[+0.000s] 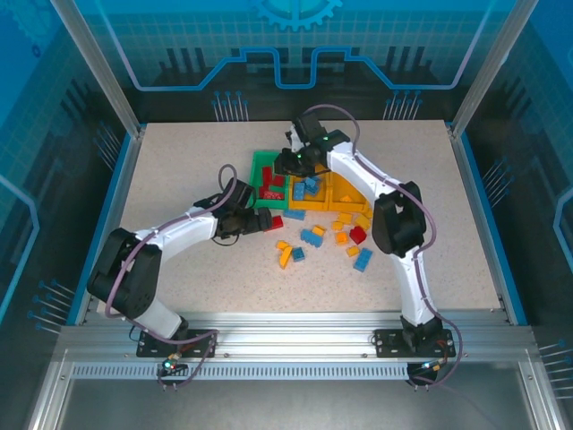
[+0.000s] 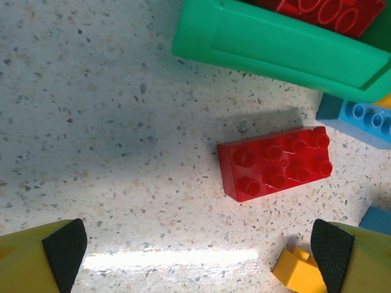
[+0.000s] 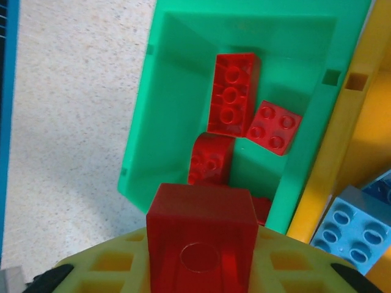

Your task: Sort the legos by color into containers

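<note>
Left gripper point(image 2: 198, 244): jaws were spread wide with nothing held, poised over a loose red brick point(image 2: 275, 162) on the counter point(image 2: 91, 122) just beside the green bin point(image 2: 275, 49). Descent and closure were judged due, with bare counter left open leftward. Right gripper point(image 1: 288, 163): it was clamped on a held red brick point(image 3: 201, 235) above the green bin's interior. Release was judged due, and the orange-yellow bin point(image 3: 348, 122) wall was noted close on the right.

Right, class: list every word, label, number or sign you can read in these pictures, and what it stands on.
None: no readable text anywhere.
The legos show studs with no legible marking.
The back wall bears a gear outline and line patterns, no letters.
</note>
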